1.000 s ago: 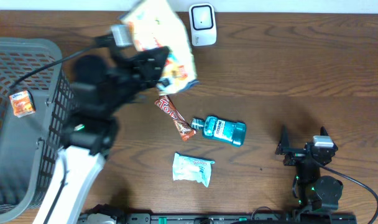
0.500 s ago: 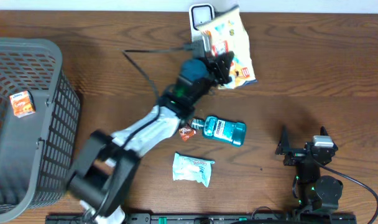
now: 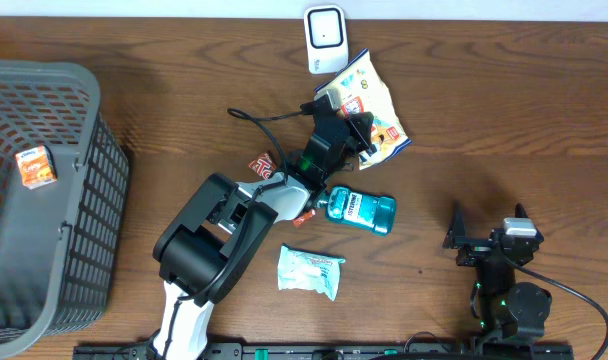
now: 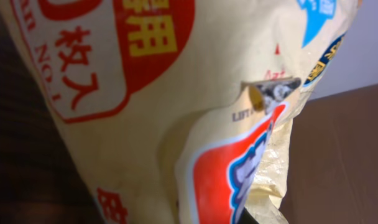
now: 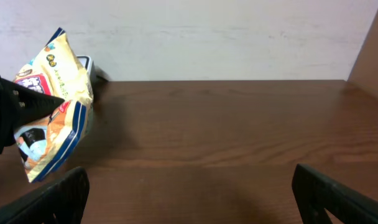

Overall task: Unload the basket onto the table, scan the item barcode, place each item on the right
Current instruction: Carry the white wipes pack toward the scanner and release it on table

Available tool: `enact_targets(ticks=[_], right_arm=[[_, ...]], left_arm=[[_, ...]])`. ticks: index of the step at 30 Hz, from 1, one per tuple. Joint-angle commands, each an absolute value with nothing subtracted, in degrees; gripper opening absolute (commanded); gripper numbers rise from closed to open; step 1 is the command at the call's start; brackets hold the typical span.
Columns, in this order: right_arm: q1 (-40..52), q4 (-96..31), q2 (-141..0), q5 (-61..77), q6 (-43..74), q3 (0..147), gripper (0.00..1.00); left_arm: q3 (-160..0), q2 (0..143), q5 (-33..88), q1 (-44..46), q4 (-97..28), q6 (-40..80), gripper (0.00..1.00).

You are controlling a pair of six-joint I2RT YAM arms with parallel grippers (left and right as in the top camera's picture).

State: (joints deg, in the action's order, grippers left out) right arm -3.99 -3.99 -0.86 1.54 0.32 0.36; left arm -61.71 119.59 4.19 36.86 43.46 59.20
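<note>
Left end effector (image 3: 350, 130) is clamped on the snack bag (image 3: 374, 100), just below-right of the scanner (image 3: 325, 27). We risk a missed read if the crumpled film turns the barcode away. Right end effector (image 3: 487, 232) waits, fingers apart, far from the scanner.

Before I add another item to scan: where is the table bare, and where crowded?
Bare: the stretch right of the snack bag and mouthwash bottle, ahead of the right gripper; also the strip between basket and candy bar. Crowded: the centre, where mouthwash bottle, candy bar, white packet and left arm cluster.
</note>
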Motion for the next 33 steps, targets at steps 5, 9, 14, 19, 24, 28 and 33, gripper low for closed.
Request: enact_targets(ticks=[5,9,14,19,24,28,33], right_arm=[[-3.7,-4.2,-0.7,1.6,-0.5,0.3,0.99],[-3.7,-4.2,-0.7,1.7,-0.5,0.3,0.99],[-3.7,-4.2,-0.7,1.6,-0.5,0.3,0.99],[-3.7,-4.2,-0.7,1.6,-0.5,0.3,0.99],[-3.7,-4.2,-0.7,1.6,-0.5,0.3,0.99],[-3.7,-4.2,-0.7,1.6,-0.5,0.3,0.99],[-3.7,-4.2,-0.7,1.7,-0.5,0.3,0.99]], left_arm=[[-63.0,119.9,2.7,38.4,41.5,62.3,0.07],[-63.0,119.9,0.3,40.0,37.9,62.3,0.08],[-63.0,119.9,-0.5,41.0,31.4,62.3,0.08],[-63.0,119.9,3.0,41.4,27.3,62.3,0.08],[-63.0,119.6,9.9,41.5,30.1,61.7,0.45],[-63.0,117.5,11.0,41.4,30.3,60.8,0.84],[-63.0,108.4,10.9,41.4,29.9,49.1,0.98]])
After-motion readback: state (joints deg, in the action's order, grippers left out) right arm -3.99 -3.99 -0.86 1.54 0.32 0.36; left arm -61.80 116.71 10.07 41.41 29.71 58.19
